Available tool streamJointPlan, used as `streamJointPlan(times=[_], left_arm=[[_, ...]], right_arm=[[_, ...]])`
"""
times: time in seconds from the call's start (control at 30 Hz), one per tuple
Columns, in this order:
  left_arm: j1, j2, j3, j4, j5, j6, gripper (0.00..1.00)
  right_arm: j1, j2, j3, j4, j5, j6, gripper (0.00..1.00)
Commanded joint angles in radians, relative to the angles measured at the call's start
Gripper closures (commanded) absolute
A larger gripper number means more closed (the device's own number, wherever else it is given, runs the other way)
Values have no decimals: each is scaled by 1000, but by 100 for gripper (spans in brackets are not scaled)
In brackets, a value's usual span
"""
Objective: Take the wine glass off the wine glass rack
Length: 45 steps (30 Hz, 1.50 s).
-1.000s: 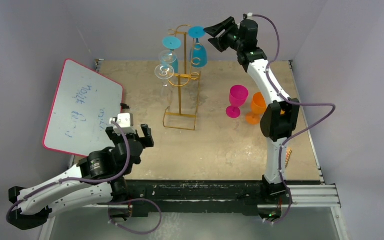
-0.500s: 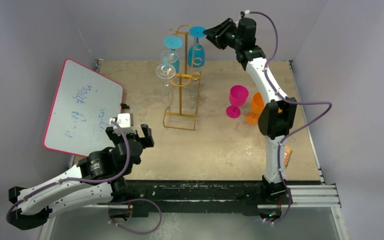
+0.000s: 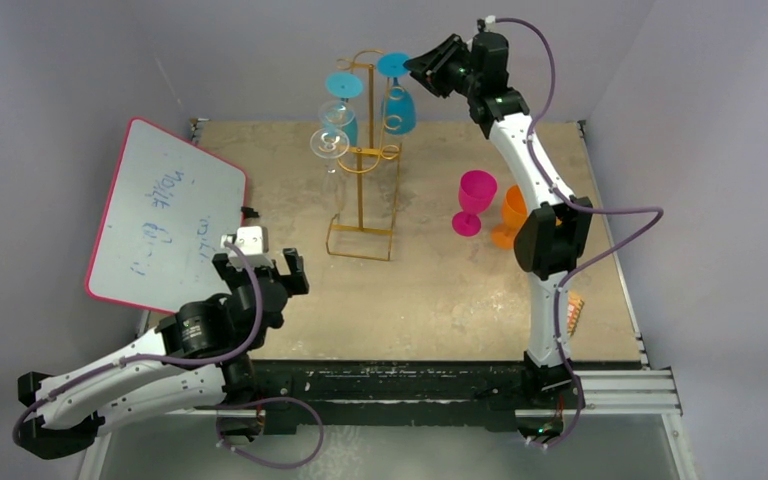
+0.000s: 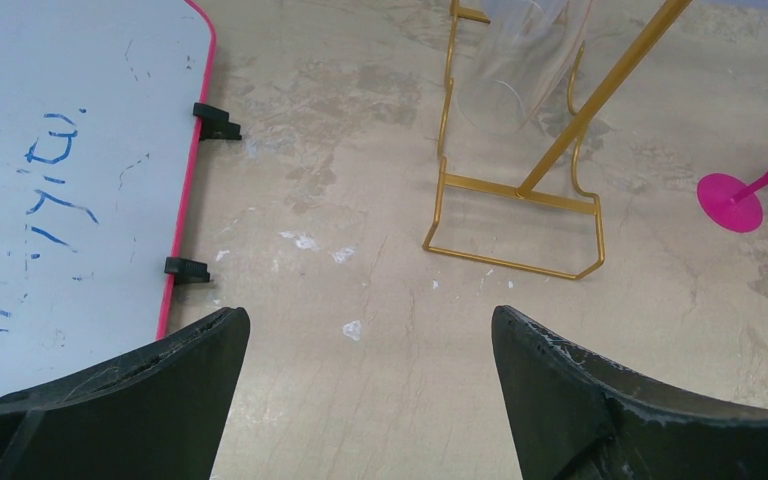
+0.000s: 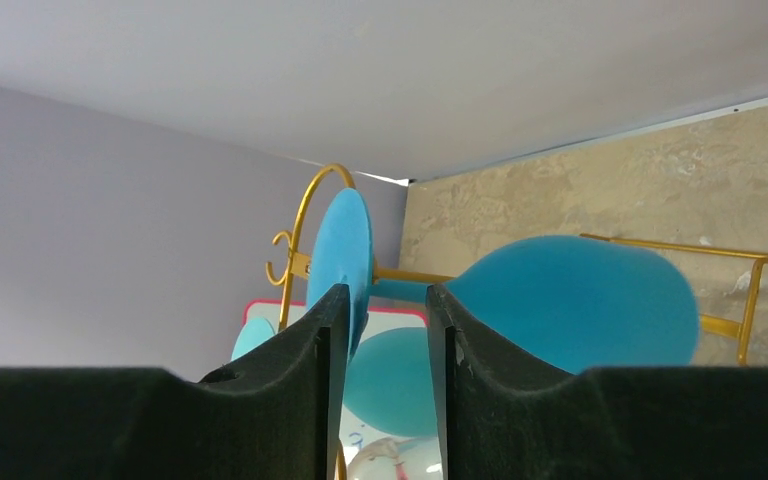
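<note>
Glass (image 3: 398, 108): blue, hanging bowl-down from the top hook on the right of the rack (image 3: 362, 200), foot (image 5: 345, 250) uppermost.
Right gripper (image 5: 388, 300): up at the foot, jaws narrowed, the foot's rim inside the gap; I cannot tell whether it is pinched.
Left gripper (image 4: 368, 315): low, well apart from the rack, jaws spread wide, empty.
Handling: likely light, stiff, smooth and slippery; may crack if squeezed hard.
Hold: the stem just under the foot looks safest, then slide it out along the hook.
</note>
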Motion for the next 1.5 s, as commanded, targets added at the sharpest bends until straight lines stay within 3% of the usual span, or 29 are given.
streamJointPlan(times=[0.0,0.3,0.43,0.6,0.73,1.03,1.2,1.47], left_arm=[[2,11,31,23,-14,12,8],[2,26,28,28,-8,5,8],[2,29,27,26,-9,1,8],[2,33,25,25,-23,-11,8],[2,25,22,27,-30,-12,8],[2,42,19,34,-12,-8,8],[2,50,21,40,-2,-2,8],[2,49,20,40,0,-1,8]], right_arm=[[12,-30,61,-22,27,-35,62],[20,-16,48,-18,44,-37,70],[23,-5,86,-72,93,-47,79],[25,3,102,-124,152,-57,79],[26,-24,59,-85,153,-57,90],[27,-22,80,-50,50,-8,87],[27,-20,92,-58,49,6,75],[27,-19,92,-72,63,-9,86]])
